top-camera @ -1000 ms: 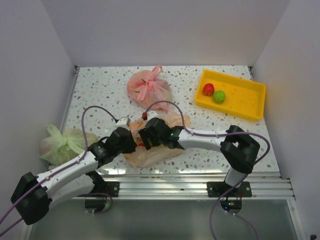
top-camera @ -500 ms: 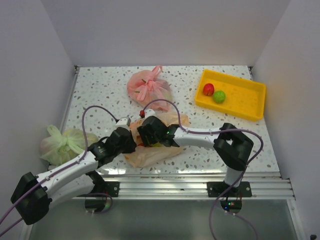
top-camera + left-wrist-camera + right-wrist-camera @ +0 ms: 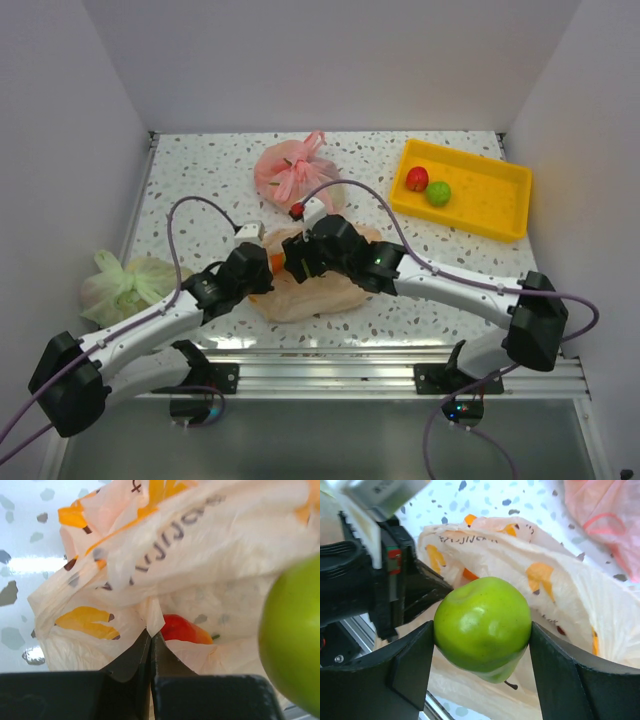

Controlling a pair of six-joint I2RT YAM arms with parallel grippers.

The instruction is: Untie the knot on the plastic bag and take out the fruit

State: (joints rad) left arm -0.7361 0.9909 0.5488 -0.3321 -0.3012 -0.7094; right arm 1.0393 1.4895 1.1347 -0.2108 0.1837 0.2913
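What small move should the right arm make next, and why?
Probably lift toward the yellow tray: the right tool holds the green fruit above the plastic bag, while the left tool pinches its film.

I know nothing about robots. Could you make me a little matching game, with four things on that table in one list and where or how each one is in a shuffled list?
Things:
1. green apple
2. peach bag
3. pink bag
4. yellow tray

States:
A. knotted, at the back of the table
B. gripped between the right fingers
C. holds a red fruit and a green fruit
D. film pinched by the left fingers

Pairs: 1-B, 2-D, 3-A, 4-C
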